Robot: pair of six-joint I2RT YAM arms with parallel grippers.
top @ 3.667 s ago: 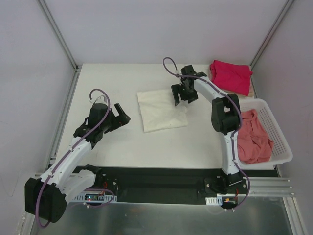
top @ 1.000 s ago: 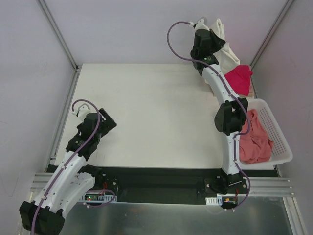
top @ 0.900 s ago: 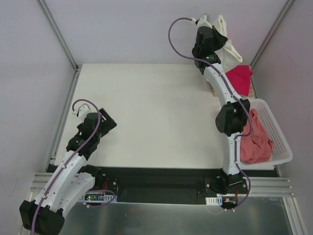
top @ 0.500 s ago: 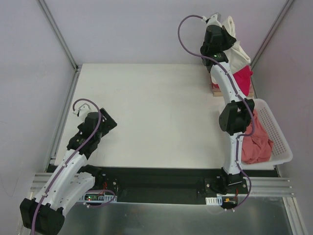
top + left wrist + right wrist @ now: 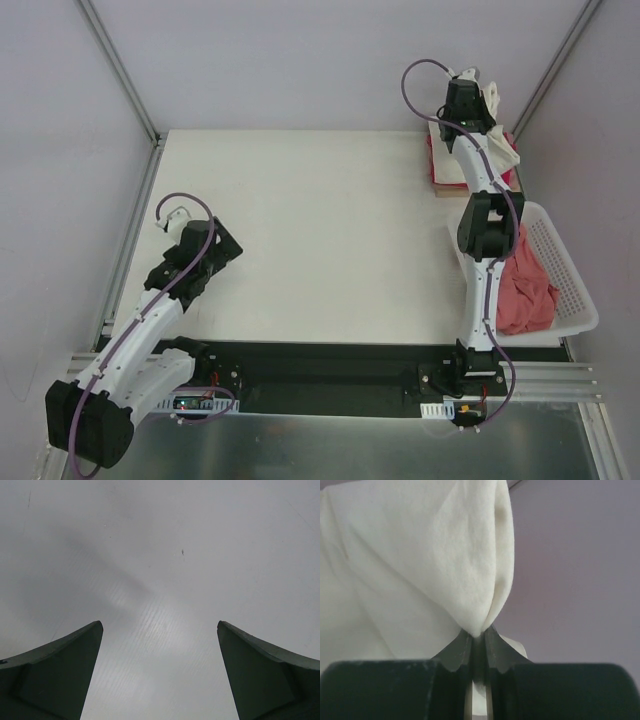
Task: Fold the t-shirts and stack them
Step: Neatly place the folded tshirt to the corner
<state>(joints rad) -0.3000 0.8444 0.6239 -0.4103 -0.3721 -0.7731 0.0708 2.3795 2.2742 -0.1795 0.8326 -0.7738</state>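
Pinching a fold of the cream shirt (image 5: pixel 420 555) tight in the right end effector (image 5: pixel 478 633), fingers pressed together on the cloth. Holding it at the far right corner of the bench (image 5: pixel 300 220), right over the red shirt (image 5: pixel 435 155) lying there. Touching that red shirt or just above it: cannot tell. Resting the left end effector (image 5: pixel 160 624) low over bare bench at the near left, spread wide, gripping nothing.

Could go wrong from here:
- Letting go too early and dropping the shirt in a messy heap, with only one small pinch to keep the folds together.
- Landing half off the red shirt, or sliding off the bench, being so close to the edge and the wall.
- Dragging the red shirt out of place by going too low and then pulling sideways.
- Catching on the basket (image 5: pixel 572 280) nearby, the one with the pink shirt (image 5: pixel 525 295) inside.

Running long-ways out from the fingers, wide end away from them. Spreading toward the near right in the top view, down onto the pile. Too bunched up to tell collar from hem
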